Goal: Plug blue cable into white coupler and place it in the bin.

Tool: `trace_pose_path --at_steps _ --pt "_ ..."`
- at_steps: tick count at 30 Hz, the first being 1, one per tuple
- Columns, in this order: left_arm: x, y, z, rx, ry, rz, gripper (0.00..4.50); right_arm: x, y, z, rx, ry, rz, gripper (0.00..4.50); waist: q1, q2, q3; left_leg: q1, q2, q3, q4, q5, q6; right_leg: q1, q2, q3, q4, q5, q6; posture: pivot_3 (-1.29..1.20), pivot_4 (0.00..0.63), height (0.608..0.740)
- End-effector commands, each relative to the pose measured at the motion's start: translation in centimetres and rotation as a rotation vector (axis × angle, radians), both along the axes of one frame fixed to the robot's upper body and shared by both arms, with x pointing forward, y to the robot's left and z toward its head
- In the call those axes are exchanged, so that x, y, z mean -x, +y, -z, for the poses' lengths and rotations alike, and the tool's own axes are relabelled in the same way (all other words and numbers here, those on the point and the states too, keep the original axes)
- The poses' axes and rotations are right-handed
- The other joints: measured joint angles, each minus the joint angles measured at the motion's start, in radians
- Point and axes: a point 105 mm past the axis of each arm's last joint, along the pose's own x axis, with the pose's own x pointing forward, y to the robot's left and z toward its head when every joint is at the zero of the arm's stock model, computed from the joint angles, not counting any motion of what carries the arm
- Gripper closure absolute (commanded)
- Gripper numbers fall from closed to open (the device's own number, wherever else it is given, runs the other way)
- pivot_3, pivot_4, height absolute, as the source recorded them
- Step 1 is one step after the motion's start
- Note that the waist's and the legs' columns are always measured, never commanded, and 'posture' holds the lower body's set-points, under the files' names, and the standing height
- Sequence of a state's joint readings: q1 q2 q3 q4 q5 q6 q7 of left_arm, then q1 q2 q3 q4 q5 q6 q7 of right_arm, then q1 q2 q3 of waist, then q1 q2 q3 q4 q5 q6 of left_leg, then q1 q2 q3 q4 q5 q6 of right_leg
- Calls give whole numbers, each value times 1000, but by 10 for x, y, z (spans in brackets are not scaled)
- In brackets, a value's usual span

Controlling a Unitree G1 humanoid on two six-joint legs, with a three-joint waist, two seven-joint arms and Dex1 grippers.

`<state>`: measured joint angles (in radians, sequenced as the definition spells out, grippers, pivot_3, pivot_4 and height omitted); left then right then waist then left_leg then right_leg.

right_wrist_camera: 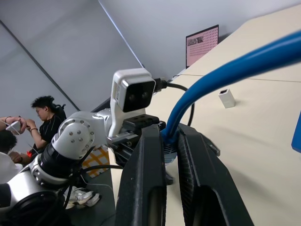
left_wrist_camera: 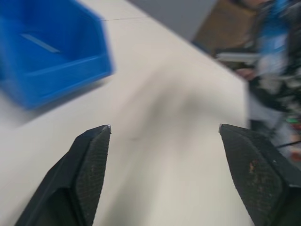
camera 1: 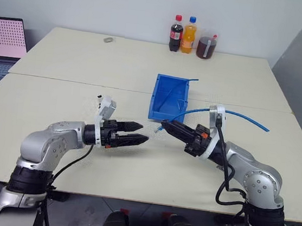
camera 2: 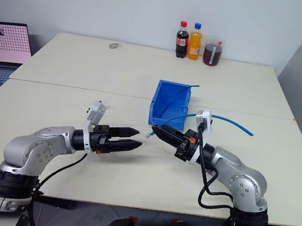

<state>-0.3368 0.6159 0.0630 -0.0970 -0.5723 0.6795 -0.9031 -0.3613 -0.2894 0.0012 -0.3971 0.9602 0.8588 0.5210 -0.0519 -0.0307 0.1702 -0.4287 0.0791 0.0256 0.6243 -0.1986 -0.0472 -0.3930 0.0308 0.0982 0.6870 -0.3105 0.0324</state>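
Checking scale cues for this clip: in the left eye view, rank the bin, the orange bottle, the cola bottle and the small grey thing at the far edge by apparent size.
1. bin, largest.
2. orange bottle and cola bottle: look alike, so unranked; both stand farther away.
3. small grey thing, smallest.

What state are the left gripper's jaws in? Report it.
Open. The left gripper shows its two black fingers standing wide apart with only the pale table between them, holding nothing.

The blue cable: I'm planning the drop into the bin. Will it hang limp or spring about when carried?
Probably springy: the blue cable arcs from the right gripper without drooping. Its free end might swing past the bin. Likely light.
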Motion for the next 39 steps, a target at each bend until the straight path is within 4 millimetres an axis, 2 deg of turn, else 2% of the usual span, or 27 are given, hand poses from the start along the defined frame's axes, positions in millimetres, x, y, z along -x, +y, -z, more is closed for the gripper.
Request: trace_pose_path --at_steps 1,4,9,14,21,26,39 --pt "-31 28 2 -118 -175 -375 0 -1 -4 -3 9 -44 22 4428 5 0 0 -1 0 0 1 0 0 0 0 0 -1 0 0 0 150 740" --pt "-42 43 15 -189 -228 -652 0 -3 -5 0 28 -50 32 4428 11 0 0 -3 0 0 1 0 0 -1 0 0 -2 1 1 0 150 740" --pt "-48 38 25 -163 -231 -841 0 -5 -6 0 41 -60 40 4428 21 -1 0 -4 0 0 1 0 0 -1 0 0 -4 3 1 0 150 740" --pt "-67 48 30 -170 -185 -1026 0 -8 -7 -1 45 -70 50 4429 22 -1 0 -4 -1 0 2 0 0 -1 0 -1 -4 4 2 0 150 740" --pt "-91 56 32 -205 -139 -1133 0 -8 -8 -1 54 -74 63 4429 21 -1 0 -4 -1 0 3 0 0 0 0 0 -4 5 4 0 150 740" --pt "-102 64 25 -226 -162 -1158 0 -7 -9 0 59 -73 70 4429 21 -1 0 -5 -1 0 3 0 0 0 0 0 -5 5 4 0 150 740" --pt "-116 70 18 -182 -161 -1211 0 -9 -8 1 67 -76 71 4438 22 -1 0 -5 -1 0 3 0 0 0 0 -1 -5 5 4 0 150 740"
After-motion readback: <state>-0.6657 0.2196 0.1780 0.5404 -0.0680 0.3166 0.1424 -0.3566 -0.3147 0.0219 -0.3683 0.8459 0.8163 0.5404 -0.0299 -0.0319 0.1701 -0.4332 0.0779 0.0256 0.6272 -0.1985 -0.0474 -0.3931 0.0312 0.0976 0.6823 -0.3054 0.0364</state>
